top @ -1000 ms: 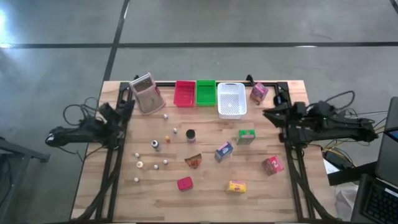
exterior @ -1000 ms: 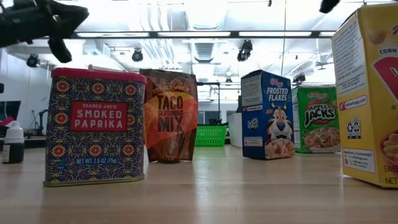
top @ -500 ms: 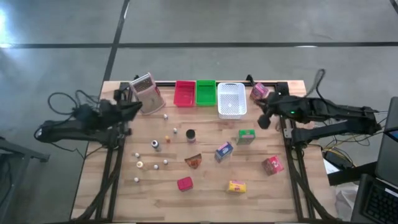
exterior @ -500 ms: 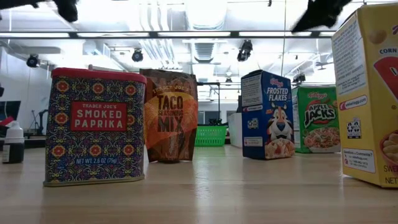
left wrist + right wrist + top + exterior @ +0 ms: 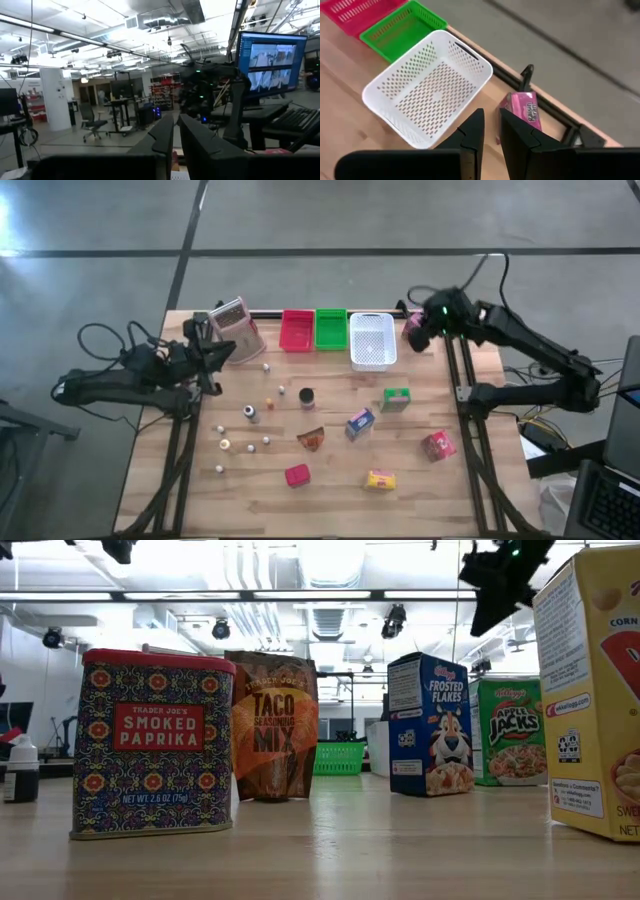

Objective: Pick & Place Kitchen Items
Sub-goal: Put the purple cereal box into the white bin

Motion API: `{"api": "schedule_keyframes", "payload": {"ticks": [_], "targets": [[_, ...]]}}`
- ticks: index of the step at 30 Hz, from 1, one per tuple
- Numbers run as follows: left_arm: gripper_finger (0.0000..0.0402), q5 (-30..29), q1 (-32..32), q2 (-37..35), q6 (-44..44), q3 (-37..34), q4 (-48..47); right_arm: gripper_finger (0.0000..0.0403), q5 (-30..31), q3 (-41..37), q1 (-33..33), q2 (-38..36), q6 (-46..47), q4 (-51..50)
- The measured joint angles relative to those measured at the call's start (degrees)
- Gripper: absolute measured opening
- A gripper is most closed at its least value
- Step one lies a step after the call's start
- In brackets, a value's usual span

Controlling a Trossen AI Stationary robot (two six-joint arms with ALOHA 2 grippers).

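Small kitchen items stand scattered on the wooden table: a pink packet [image 5: 415, 330] at the far right corner, a green box [image 5: 396, 399], a blue box [image 5: 360, 423], a red packet [image 5: 438, 445], a yellow box [image 5: 380, 479], a red tin [image 5: 297, 474], an orange-brown wedge [image 5: 311, 439], a dark jar [image 5: 307, 397] and tiny pale bottles [image 5: 250, 413]. My right gripper [image 5: 490, 116] hovers shut above the table beside the pink packet [image 5: 522, 112] and touches nothing. My left gripper [image 5: 225, 352] is shut and raised over the table's left side, pointing level across it.
Red [image 5: 297, 330], green [image 5: 331, 328] and white [image 5: 372, 340] trays sit side by side along the far edge. A pinkish upright box [image 5: 237, 330] stands to their left, close to my left gripper. A black frame rail [image 5: 540, 107] runs behind the pink packet.
My right gripper has sunk from beside the table's right edge and swung toward the far edge, ending over the far right corner by the pink packet. My left gripper has risen and reached a little toward the right. No item has moved.
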Motion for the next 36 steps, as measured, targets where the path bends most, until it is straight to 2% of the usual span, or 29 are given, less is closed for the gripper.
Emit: {"api": "schedule_keyframes", "payload": {"ticks": [4, 9, 19, 23, 30, 33, 36], "targets": [[0.0039, 0.0, 0.0, -0.1, -4.4, 0.0, -1.0, 0.0052, -5.8, 2.7, -7.6, 5.6, -4.0, -0.2], [0.0039, 0.0, 0.0, -0.1, -6.2, 0.0, -3.0, 0.0052, -6.6, 5.4, -11.8, 12.3, -10.1, -1.8], [0.0039, 0.0, 0.0, -0.1, -4.9, 0.0, -3.0, 0.0052, -6.6, 14.2, -11.8, 22.7, -16.3, -3.7], [0.0039, 0.0, 0.0, -0.1, -4.6, 0.0, -3.0, 0.0058, -6.0, 18.5, -11.8, 25.9, -14.0, -8.8], [0.0039, 0.0, 0.0, -0.1, -2.9, 0.0, -3.2, 0.0132, 4.0, 22.0, -12.9, 29.3, -9.0, -15.4], [0.0039, 0.0, 0.0, -0.1, -2.0, 0.0, -4.2, 0.0168, 3.6, 22.0, -14.2, 30.6, -8.7, -16.3], [0.0039, 0.0, 0.0, -0.1, -2.0, 0.0, -5.1, 0.0196, 0.3, 22.0, -15.9, 31.8, -9.3, -16.9]]}}
